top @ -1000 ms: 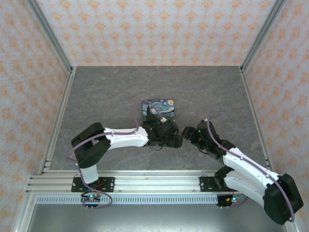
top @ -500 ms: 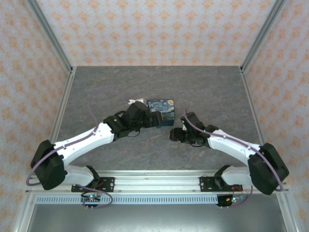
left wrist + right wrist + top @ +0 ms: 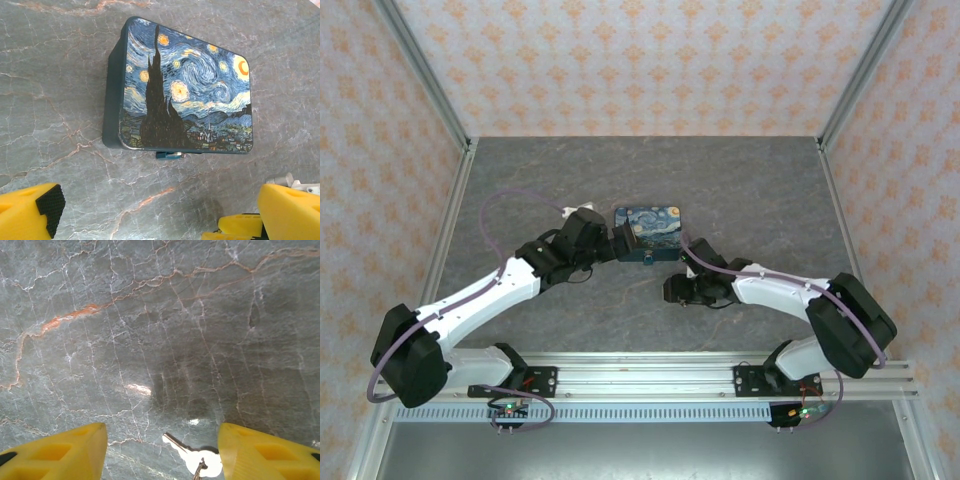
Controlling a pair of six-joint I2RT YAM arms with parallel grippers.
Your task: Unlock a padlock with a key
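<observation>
Two tools, both open. Left tool [image 3: 160,207] is spread wide, just short of the box [image 3: 185,95], which lies flat, starry-night face up, on the grey marbled bench [image 3: 60,75]. Teal latch [image 3: 169,155] pokes out at the box's near edge, touching it. Right tool [image 3: 162,450] is low over the bench, fingers parted, gripping nothing. A silver key [image 3: 197,456] lies between them. From above, the box sits mid-bench.
</observation>
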